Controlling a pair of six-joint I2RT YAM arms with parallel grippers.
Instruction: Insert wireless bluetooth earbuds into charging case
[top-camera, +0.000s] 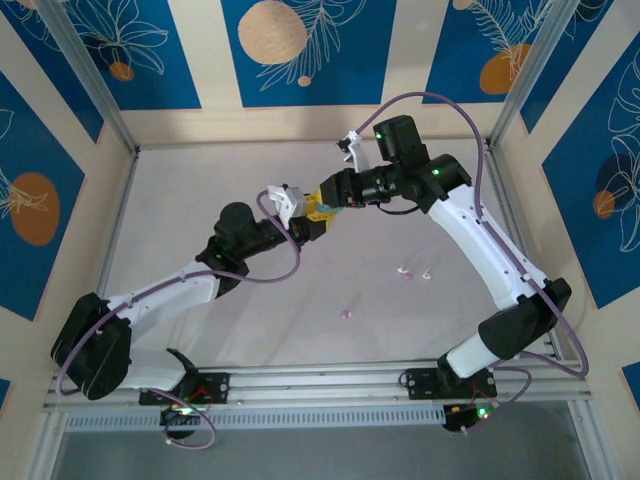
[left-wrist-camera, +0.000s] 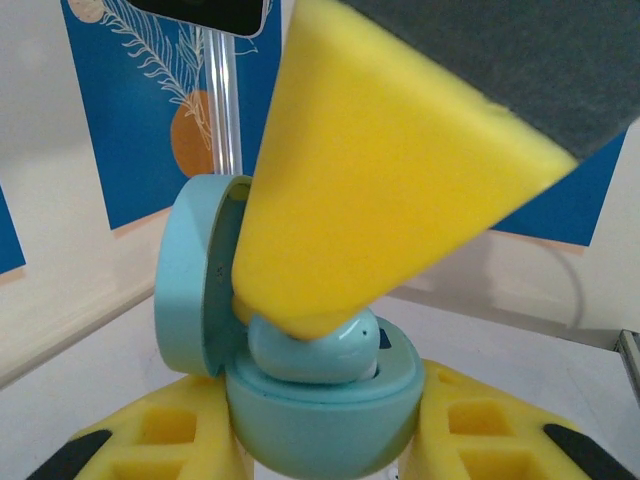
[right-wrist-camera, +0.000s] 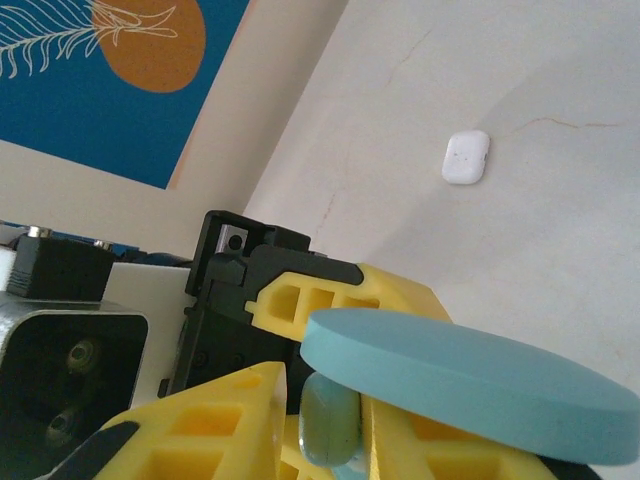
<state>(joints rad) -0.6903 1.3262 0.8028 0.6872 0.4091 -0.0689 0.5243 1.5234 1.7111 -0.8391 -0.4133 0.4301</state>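
The pale blue earbud (left-wrist-camera: 318, 348) was judged to be very light, rigid and glossy. It was therefore thought slippery under the pads and apt to twist or pop out if squeezed off-centre. It was best taken across its rounded body, with the underside left free to drop into its well, and pressed home gently rather than forced. The charging case (left-wrist-camera: 320, 410) was likewise judged a light, hard shell, best clamped across its lower half so that the hinge was spared. The earbud was seen as a small, smooth, rounded bud of the same pale blue as the case. It was lodged in the mouth of the open case, with the lid (left-wrist-camera: 195, 275) stood up to one side. The left claw (left-wrist-camera: 320, 445) was clamped on the base of the case, which appeared to be raised above the bench (top-camera: 200, 200). The right claw (right-wrist-camera: 315, 435) was part open, with one yellow fingertip (left-wrist-camera: 380, 170) borne down on the earbud from above. Whether the earbud was fully seated could not be told. A pinkish bud (top-camera: 346, 314), a pale bud (top-camera: 405, 272) and a second pale bud (top-camera: 427, 275) were seen loose on the bench, well apart from the case.
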